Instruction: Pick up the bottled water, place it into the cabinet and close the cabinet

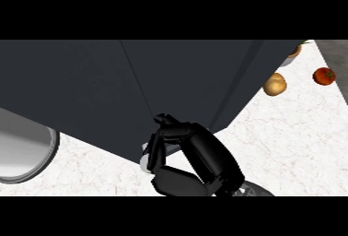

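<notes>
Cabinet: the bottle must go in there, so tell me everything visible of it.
The cabinet is a matt dark grey box filling the upper left, standing on the white marbled counter. A thin seam splits its face; no handle shows. The right hand, curled round a pale bottle, overlaps its lower edge.

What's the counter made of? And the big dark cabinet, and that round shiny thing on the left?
The counter looks like smooth white stone, going by its faint brownish veins. The cabinet is dark grey and matte, maybe painted wood; its flat panels don't settle it. The round thing is probably metal, from its silvery sheen.
</notes>
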{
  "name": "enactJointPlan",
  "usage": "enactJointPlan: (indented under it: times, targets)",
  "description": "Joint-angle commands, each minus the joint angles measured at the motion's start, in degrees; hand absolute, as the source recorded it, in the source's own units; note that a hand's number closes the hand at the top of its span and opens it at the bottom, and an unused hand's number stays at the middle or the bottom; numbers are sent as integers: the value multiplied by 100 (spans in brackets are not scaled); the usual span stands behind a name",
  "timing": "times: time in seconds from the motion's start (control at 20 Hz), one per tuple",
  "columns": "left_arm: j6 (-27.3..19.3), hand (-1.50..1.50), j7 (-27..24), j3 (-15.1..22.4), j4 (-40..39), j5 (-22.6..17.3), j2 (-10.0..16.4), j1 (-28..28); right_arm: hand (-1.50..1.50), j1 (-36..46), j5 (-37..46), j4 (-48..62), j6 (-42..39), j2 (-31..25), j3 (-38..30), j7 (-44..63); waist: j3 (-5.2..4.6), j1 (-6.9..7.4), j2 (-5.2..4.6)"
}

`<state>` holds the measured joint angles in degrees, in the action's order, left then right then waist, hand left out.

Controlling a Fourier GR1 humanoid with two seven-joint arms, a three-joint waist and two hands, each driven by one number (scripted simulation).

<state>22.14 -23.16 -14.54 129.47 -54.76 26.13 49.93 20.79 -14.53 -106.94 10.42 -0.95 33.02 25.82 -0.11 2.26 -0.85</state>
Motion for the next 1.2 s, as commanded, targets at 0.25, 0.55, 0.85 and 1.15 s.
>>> enactJointPlan:
  times: [0.25, 0.55, 0.85, 1.15]
  targets:
    - [618, -150, 135, -701, 59, -639, -36, 460, 150, 1209, -1006, 1284, -692, 49, -1596, -636, 18, -7, 76]
    - [969, -150, 219, -968, -296, -755, -139, 435, 150, 1914, -1475, 2315, -1556, -324, -2329, -621, 15, -41, 68]
    - [1172, -150, 295, -1027, -419, -604, -428, 382, 150, 2567, -1555, 3432, -2219, -489, -2694, -945, 11, -38, 53]
    - [1191, -150, 660, -1360, -238, -1180, -260, 509, 150, 3159, -1368, 4004, -1972, -47, -2649, -847, 12, -36, 72]
